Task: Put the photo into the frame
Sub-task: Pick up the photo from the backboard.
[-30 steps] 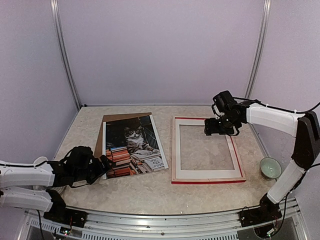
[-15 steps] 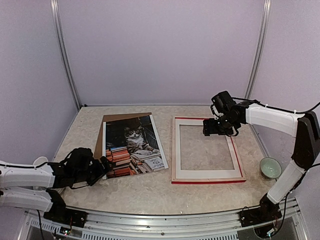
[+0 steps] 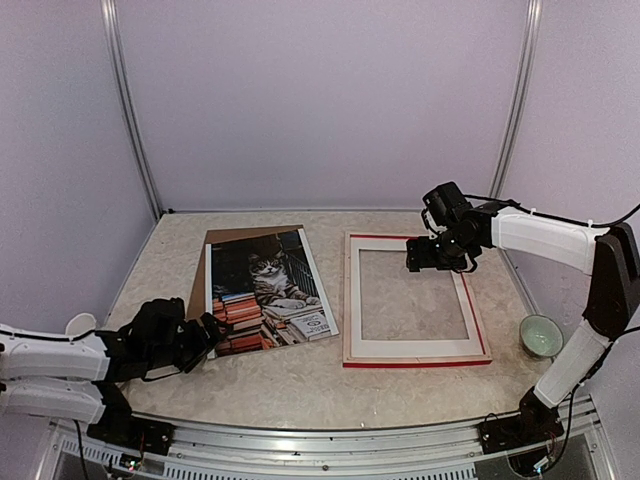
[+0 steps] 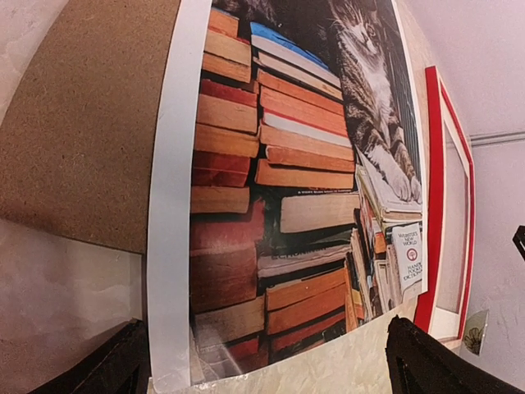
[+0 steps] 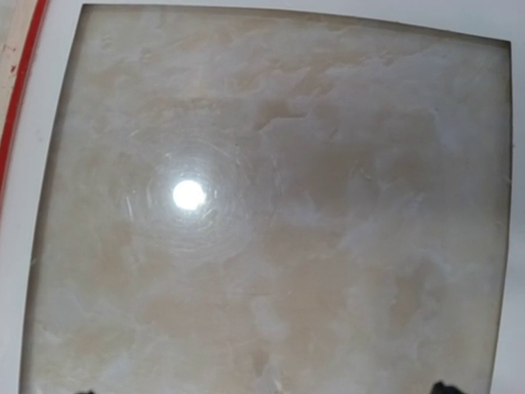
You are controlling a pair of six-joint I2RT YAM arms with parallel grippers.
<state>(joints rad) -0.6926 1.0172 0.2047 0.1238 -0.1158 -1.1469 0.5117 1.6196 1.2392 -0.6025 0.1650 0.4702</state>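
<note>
The cat photo (image 3: 268,290) lies face up on the brown backing board (image 3: 197,282), just left of the red frame (image 3: 415,353). A thin print, it should be light, floppy and easily creased, so pinch it at the near left corner, which seems to overhang the board. The left gripper (image 3: 207,333) gapes wide at that corner, empty; the right gripper (image 3: 428,260) hangs over the frame's far right part, jaws wide and empty too

Left end effector (image 3: 205,333) low, wide open; right end effector (image 3: 438,262) high, open
</note>
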